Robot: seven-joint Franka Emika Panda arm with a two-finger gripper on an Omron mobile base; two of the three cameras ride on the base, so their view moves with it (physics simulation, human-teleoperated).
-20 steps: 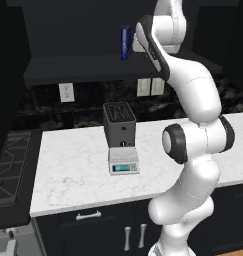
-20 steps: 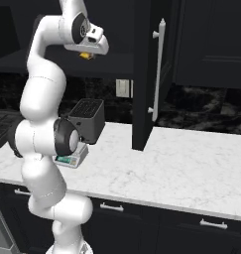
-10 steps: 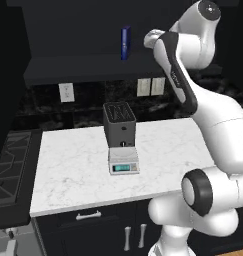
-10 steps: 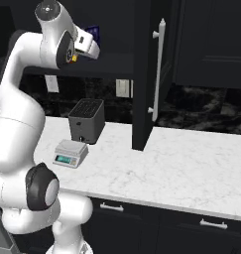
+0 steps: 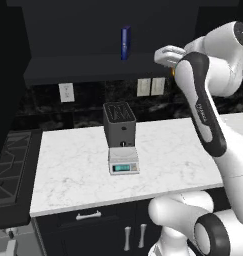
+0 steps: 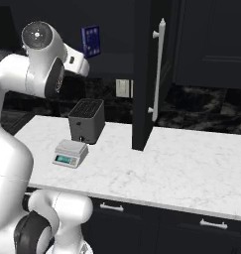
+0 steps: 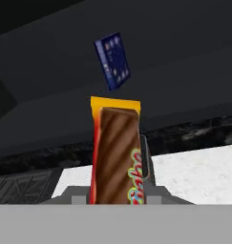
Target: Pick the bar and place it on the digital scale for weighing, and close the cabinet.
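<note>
The gripper (image 7: 118, 202) pinches the bar (image 7: 115, 152). A white marble counter (image 5: 78, 165) carries the digital scale (image 5: 123, 161). The cabinet (image 6: 147, 74) door stands open.

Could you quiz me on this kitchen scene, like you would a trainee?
1. True or false: the bar lies on the scale.
2. What stands right behind the scale on the counter? A) a blue box B) a dark slotted box C) a kettle
3. Fill in: the cabinet door with the silver handle stands ____.

Key:
1. False. The hand is shut on the bar, up in front of the shelf; the scale's plate is bare.
2. B, the slotted box. The blue box is up on the shelf.
3. Open, swung out over the counter.
</note>
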